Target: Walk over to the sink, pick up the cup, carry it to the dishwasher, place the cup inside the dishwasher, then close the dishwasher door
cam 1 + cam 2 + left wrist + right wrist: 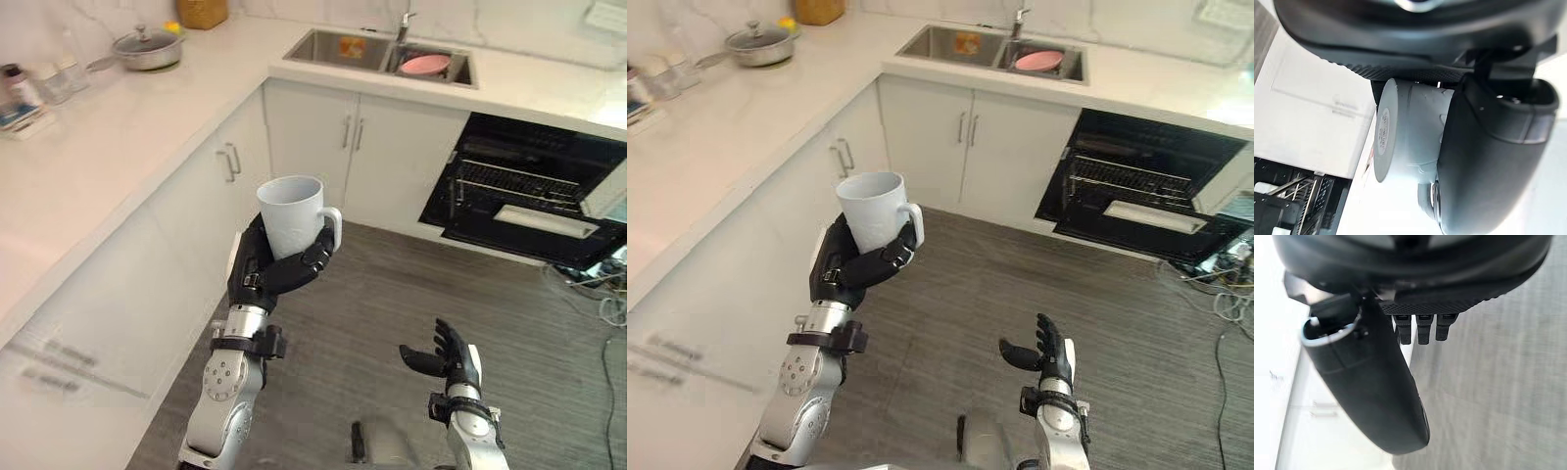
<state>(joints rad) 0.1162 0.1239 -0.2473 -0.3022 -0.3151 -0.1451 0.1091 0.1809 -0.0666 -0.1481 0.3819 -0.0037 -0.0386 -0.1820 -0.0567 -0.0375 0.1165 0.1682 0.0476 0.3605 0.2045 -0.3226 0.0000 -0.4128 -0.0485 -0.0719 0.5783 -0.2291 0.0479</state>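
A pale grey-white cup [291,213] with a handle is held upright in the air by my left hand [277,270], whose fingers and thumb curl round its lower half. The left wrist view shows the cup [1410,127] clasped against the palm, base outward. The dishwasher [529,191] stands open at the right under the counter, its dark cavity and wire racks visible, its door [519,235] hanging down. My right hand [446,357] hovers low over the floor with straight fingers and nothing in it. The sink [343,49] lies at the far counter.
A pink bowl [425,65] sits in the sink's right basin beside the tap [404,24]. A lidded pot [149,47] and jars [39,86] stand on the left counter [108,147]. White cabinets [362,157] line the corner. Cables [598,284] lie on the wood floor right of the dishwasher.
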